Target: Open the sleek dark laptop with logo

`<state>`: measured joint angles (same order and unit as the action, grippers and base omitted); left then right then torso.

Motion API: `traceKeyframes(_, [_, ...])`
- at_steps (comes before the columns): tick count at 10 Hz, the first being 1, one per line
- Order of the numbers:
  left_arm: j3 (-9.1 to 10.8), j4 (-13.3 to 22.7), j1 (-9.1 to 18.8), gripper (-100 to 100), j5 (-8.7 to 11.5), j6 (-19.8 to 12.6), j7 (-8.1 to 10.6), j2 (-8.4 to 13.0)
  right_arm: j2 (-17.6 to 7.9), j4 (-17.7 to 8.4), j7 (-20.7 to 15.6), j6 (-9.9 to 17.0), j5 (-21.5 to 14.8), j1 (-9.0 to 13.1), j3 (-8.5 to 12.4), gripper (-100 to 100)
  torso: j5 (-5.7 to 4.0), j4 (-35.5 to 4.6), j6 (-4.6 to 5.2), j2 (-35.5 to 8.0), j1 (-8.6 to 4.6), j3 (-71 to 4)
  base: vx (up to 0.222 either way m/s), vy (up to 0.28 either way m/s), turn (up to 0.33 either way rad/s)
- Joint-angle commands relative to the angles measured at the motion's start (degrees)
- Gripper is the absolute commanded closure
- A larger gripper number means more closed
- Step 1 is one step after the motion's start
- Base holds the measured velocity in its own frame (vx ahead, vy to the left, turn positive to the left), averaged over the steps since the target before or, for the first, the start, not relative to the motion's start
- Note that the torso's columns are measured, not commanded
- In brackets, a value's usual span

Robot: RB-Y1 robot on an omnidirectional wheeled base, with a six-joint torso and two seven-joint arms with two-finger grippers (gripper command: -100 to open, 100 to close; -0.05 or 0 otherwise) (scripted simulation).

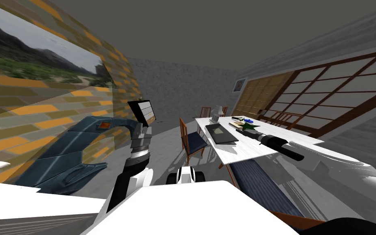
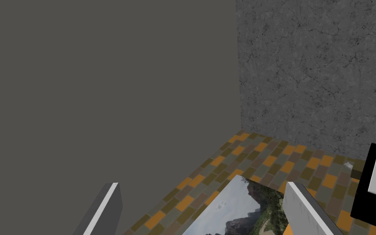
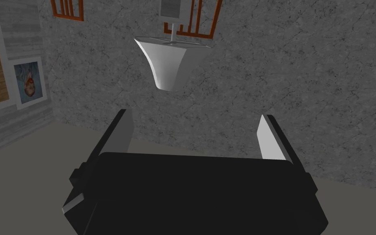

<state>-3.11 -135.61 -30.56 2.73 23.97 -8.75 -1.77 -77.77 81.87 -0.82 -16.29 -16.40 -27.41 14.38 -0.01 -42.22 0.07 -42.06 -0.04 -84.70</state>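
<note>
The dark laptop (image 1: 221, 133) lies shut and flat on the white table (image 1: 244, 153), with a pale logo on its lid. My right arm reaches over the table from the right, and its gripper (image 1: 240, 130) hovers just beside the laptop's right edge. In the right wrist view that gripper (image 3: 195, 130) is open and holds nothing. It faces the grey wall and a white lamp (image 3: 171, 65). My left arm is raised at the left, away from the table, and its gripper (image 2: 205, 208) is open and empty.
On the table behind the laptop are a green object (image 1: 248, 125), small items and a lamp (image 1: 219, 110). A wooden chair (image 1: 191, 140) stands left of the table and a blue-cushioned bench (image 1: 256, 183) in front. A black-framed panel (image 1: 142, 112) hangs near my left hand.
</note>
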Motion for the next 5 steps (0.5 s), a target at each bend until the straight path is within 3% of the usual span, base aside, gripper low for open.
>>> traceKeyframes(1, [-0.01, 0.00, 0.02, 0, 0.00, 0.00, 0.00, 0.00, -1.36, -0.97, 1.01, 0.79, 0.48, 0.17, 0.02, -100, 0.02, -0.03, -0.13, -0.19, 0.07, 0.08, -0.071, 0.003, 0.081])
traceKeyframes(2, [0.00, 0.00, 0.00, 0, 0.00, 0.00, 0.00, 0.00, -1.54, -1.05, 1.32, 1.07, 0.55, 0.20, 0.05, 0, 0.01, -0.04, 0.01, -0.12, 0.04, 0.09, -0.010, 0.001, -0.016])
traceKeyframes(5, [0.00, 0.00, -0.01, 0, 0.00, 0.00, 0.00, 0.00, -1.51, -1.05, 1.29, 1.04, 0.54, 0.19, 0.05, 0, 0.01, -0.04, -0.07, -0.15, 0.03, 0.08, -0.002, 0.000, 0.000])
